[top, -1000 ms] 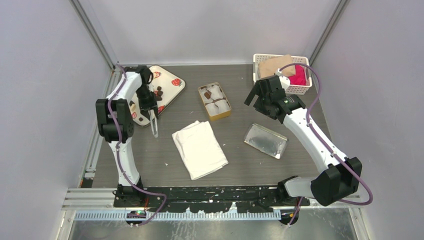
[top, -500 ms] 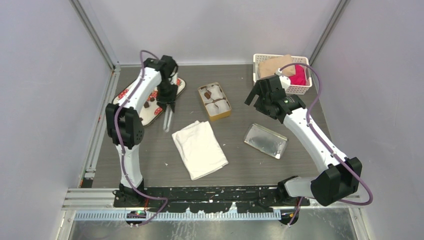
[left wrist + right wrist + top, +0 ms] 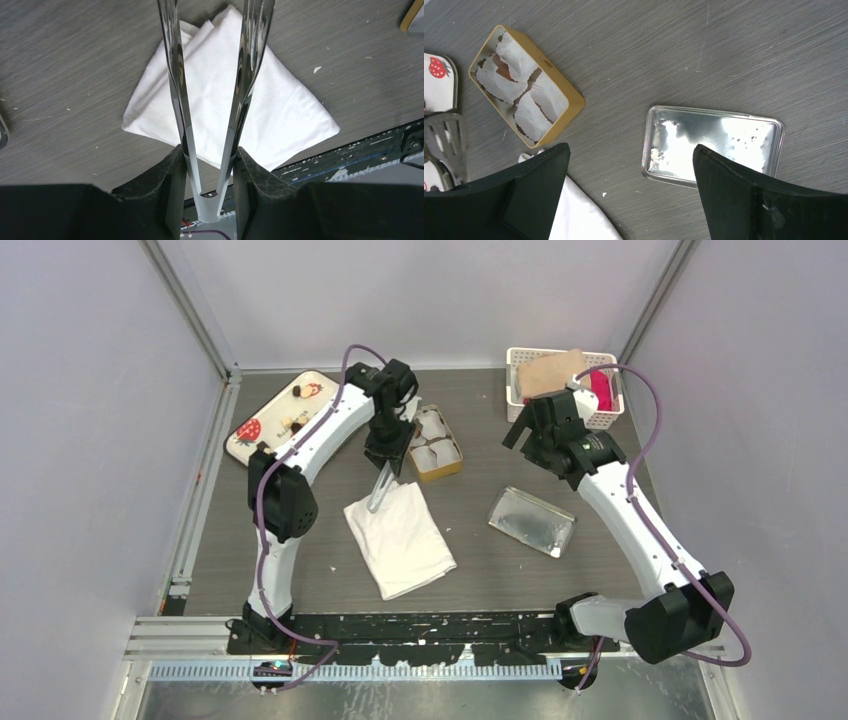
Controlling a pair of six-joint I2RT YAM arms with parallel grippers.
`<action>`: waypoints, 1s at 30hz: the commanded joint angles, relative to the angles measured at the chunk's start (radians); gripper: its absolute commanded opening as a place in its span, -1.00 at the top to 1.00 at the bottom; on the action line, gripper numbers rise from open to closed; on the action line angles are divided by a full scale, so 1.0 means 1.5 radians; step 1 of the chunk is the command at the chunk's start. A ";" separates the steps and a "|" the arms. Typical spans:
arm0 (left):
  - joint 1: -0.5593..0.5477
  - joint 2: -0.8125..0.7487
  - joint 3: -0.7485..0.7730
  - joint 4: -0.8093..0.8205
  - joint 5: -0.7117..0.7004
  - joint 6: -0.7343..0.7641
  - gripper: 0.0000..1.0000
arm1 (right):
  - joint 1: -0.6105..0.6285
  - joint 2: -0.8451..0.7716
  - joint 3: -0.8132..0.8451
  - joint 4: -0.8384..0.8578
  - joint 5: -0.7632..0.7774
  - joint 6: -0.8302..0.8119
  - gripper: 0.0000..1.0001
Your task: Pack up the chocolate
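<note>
L gripper [image 3: 209, 150] clamps tongs [image 3: 175, 75] over white cloth [image 3: 280, 110], near-left of gold tin [image 3: 561, 92]; tips' load unclear. R gripper [image 3: 630, 146] gapes above silver lid [image 3: 724, 135]. Chocolate [image 3: 297, 392] sits on far-left tray [image 3: 262, 415], some prob. in tin cups.

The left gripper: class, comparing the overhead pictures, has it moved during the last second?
Yes. The left gripper has swung right, from over the strawberry tray to beside the gold tin, its tongs above the white cloth.
</note>
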 commanded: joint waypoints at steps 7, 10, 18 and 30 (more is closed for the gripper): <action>-0.020 -0.022 -0.072 -0.005 0.063 0.020 1.00 | -0.003 -0.022 0.018 0.011 0.004 -0.005 -0.96; -0.023 -0.016 -0.080 -0.002 0.078 0.017 1.00 | -0.003 -0.019 0.016 0.015 -0.002 -0.006 -0.96; -0.030 0.020 -0.059 0.008 0.091 0.000 1.00 | -0.003 -0.019 0.014 0.016 -0.009 -0.008 -0.96; -0.032 0.055 -0.050 0.039 0.084 -0.025 1.00 | -0.003 -0.026 0.003 0.016 -0.011 -0.007 -0.96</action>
